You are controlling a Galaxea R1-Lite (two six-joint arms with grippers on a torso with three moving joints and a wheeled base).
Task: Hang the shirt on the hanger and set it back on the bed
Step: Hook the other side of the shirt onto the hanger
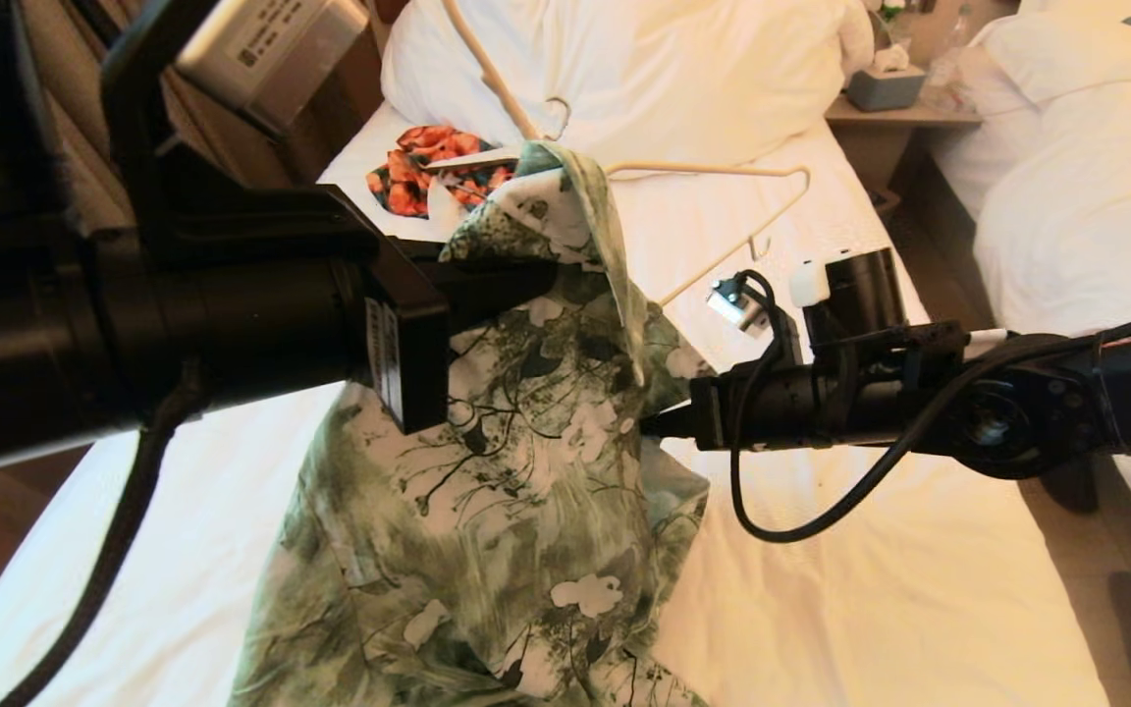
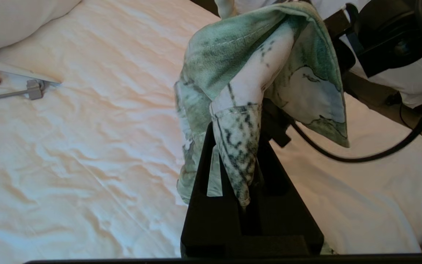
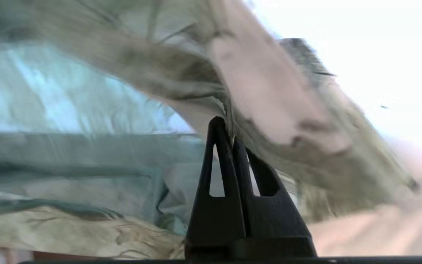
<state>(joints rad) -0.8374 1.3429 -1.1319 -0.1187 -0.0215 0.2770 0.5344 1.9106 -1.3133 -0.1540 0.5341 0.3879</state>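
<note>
Closest in the head view, the left pincer is clamped on the shirt, raised above the bed; the hanger lies beyond. Left wrist view: a fold is pinched. Right wrist view: the right pincer is clamped on cloth. Tension should be kept even while the collar is opened
</note>
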